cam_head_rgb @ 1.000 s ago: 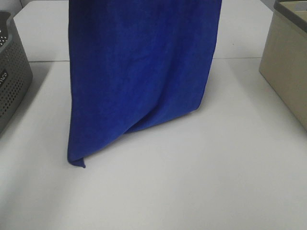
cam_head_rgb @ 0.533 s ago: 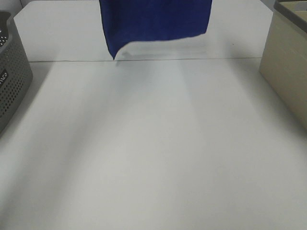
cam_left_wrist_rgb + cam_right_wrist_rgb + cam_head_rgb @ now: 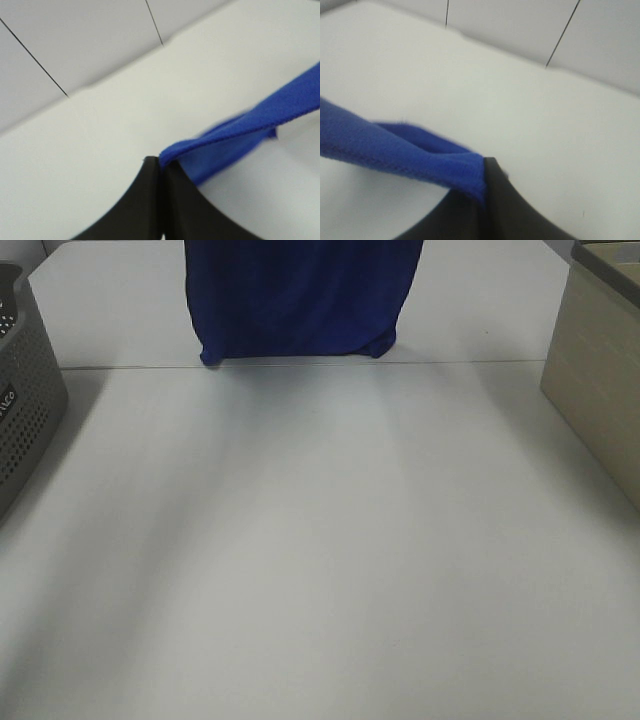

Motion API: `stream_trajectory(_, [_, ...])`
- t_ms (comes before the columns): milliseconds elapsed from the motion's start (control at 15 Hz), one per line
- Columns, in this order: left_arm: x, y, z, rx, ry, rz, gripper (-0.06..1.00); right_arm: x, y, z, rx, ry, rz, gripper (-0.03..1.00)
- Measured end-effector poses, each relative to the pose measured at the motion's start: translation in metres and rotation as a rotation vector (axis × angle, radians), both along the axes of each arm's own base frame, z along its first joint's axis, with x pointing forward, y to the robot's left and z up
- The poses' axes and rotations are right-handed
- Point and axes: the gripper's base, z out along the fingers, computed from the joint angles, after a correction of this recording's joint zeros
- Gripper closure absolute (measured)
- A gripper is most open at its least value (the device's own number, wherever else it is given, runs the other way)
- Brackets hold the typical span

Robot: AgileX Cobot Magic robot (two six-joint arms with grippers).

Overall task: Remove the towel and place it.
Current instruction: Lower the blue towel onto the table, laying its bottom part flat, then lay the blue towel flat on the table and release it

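The towel (image 3: 298, 298), a deep royal-blue cloth, hangs at the far middle of the white table (image 3: 320, 540), its lower edge bunched on the table near the seam. Its top runs out of the exterior view, where neither gripper shows. In the left wrist view my left gripper (image 3: 161, 165) is shut on a corner of the towel (image 3: 250, 130), which stretches away taut. In the right wrist view my right gripper (image 3: 485, 172) is shut on another corner of the towel (image 3: 395, 150).
A grey perforated basket (image 3: 25, 400) stands at the table's left edge. A beige bin (image 3: 600, 380) stands at the right edge. A seam (image 3: 480, 362) crosses the table at the towel's lower edge.
The towel, earlier draped over the near middle of the table, was lifted toward the far side, swung clear half a second ago, and now hangs lower with its bottom edge bunched on the table.
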Motion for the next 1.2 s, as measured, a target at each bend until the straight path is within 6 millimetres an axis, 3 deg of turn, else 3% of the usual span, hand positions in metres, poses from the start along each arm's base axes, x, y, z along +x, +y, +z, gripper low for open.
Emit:
stream_trajectory(200, [-0.032, -0.008, -0.037, 0.094, 0.514, -0.056, 0.94, -0.027, -0.009, -0.031, -0.145, 0.437, -0.002, 0.95])
stream_trajectory(400, [-0.036, -0.006, -0.051, 0.104, 0.602, -0.043, 0.94, -0.031, -0.005, -0.046, -0.115, 0.521, 0.028, 0.95])
stream_trajectory(533, [-0.051, -0.006, -0.06, 0.093, 0.673, -0.055, 0.94, -0.043, -0.007, -0.061, -0.123, 0.616, 0.036, 0.95])
stream_trajectory(800, [-0.103, 0.001, -0.07, 0.087, 0.805, -0.087, 0.94, -0.099, -0.019, -0.067, -0.106, 0.764, 0.058, 0.95])
stream_trajectory(867, [-0.116, 0.0, -0.08, 0.095, 0.854, -0.097, 0.94, -0.113, -0.022, -0.072, -0.1, 0.808, 0.063, 0.95])
stream_trajectory(1200, [-0.167, -0.011, -0.12, 0.109, 1.041, -0.161, 0.94, -0.164, -0.036, -0.12, -0.126, 1.035, 0.055, 0.95])
